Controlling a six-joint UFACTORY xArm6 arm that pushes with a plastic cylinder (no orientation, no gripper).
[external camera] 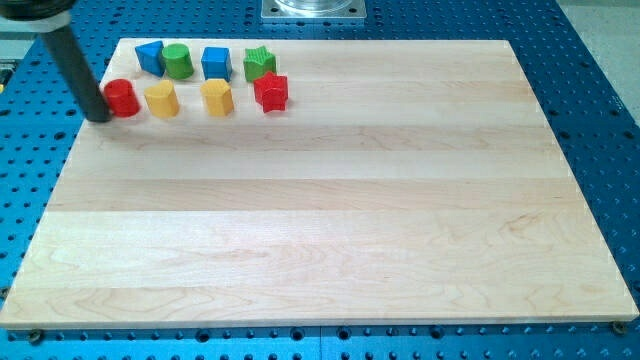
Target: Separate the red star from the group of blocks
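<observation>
1. A pale wooden board (330, 200) is seen on a blue perforated table (600, 110); a metal mount plate (313, 9) is cut off at the view's top edge.
2. Eight blocks are grouped near the board's top-left, in two rows.
3. Back row, view's left to right: blue block (150, 57) (roughly triangular), green cylinder (178, 61), blue cube (216, 62), green star (259, 63).
4. Front row, left to right: red cylinder (122, 97), yellow block (161, 99) (shape approx. hexagonal), a second yellow block (217, 97) of similar shape, red star (270, 91).
5. The red star is placed at the front row's right end, just below the green star and touching or nearly touching it; contact cannot be told for certain. It is set apart from the nearer yellow block by a small gap.
6. The dark rod is seen slanting down from the view's top-left corner; my tip (100, 115) is rested on the board's left edge, just beside the red cylinder's left side, apparently touching it.
7. No gripper is fitted, so nothing is held; the tip is well apart from the red star, w/ the whole front row between them.
</observation>
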